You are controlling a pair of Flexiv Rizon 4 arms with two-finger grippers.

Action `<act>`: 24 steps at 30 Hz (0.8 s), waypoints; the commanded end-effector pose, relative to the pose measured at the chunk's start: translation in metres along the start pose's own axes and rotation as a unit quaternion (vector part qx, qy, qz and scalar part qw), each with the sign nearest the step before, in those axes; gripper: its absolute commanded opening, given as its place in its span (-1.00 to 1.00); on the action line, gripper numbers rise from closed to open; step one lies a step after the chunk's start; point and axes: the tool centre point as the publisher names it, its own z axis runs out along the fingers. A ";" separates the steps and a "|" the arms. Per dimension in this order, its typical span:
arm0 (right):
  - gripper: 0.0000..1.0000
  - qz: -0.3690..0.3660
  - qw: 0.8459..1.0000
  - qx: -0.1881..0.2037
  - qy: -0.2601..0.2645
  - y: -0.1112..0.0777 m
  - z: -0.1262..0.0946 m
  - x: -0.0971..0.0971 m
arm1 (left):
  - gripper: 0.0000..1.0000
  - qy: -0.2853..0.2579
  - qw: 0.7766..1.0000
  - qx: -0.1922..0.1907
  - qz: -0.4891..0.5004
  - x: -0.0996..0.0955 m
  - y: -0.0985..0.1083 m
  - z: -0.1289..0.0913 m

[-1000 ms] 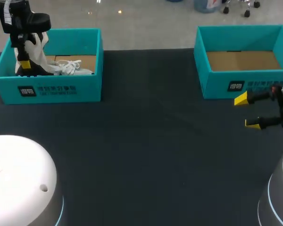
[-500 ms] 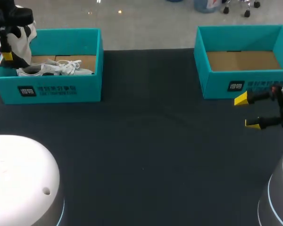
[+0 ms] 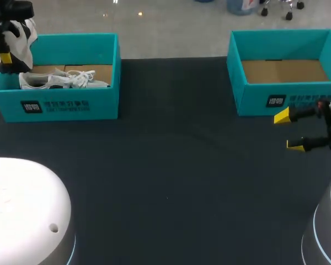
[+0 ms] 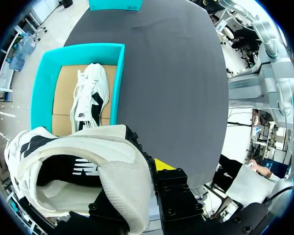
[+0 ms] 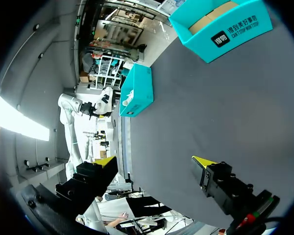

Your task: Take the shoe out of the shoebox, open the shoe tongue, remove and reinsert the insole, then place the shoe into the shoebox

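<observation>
**A:** Where is the shoe right now?

**B:** At the upper left of the head view, in the air over the far left corner of the left shoebox. The left tool pinches its padded heel collar, with one finger inside the opening and one outside.

**A:** How would you expect it to handle?

**B:** Light, I'd say, with a soft knit upper that gives under pressure and a stiffer sole. Held by the collar alone, it will probably swing or sag at the toe. A calmer hold would be across the sole and heel counter, where it is firm. The tongue and insole are floppy, so each needs a pinch at its free edge.

**A:** What else is nearby?

**B:** A second shoe lies on its side in the same box, its laces loose. They might snag.

**A:** And the other arm?

**B:** The right tool is at the right edge, fingers spread and holding nothing, just in front of the right shoebox, which shows only its cardboard floor. The dark table lies between the two boxes.
</observation>
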 end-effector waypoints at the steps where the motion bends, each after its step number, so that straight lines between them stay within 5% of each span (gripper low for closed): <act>1: 1.00 0.001 1.000 -0.001 -0.002 -0.001 0.000 0.000 | -1.00 -0.001 1.000 -0.001 0.000 0.001 0.001 -0.001; 7: 1.00 0.001 1.000 -0.001 -0.002 -0.001 0.000 0.000 | -1.00 -0.005 1.000 -0.021 0.001 -0.002 0.002 0.000; 20: 1.00 0.001 1.000 -0.001 -0.002 -0.001 0.000 0.000 | -1.00 -0.026 0.998 -0.043 0.034 -0.063 0.045 -0.011; 24: 1.00 0.001 1.000 -0.001 -0.002 -0.001 0.000 0.000 | -1.00 -0.031 0.998 -0.024 0.057 -0.076 0.052 -0.018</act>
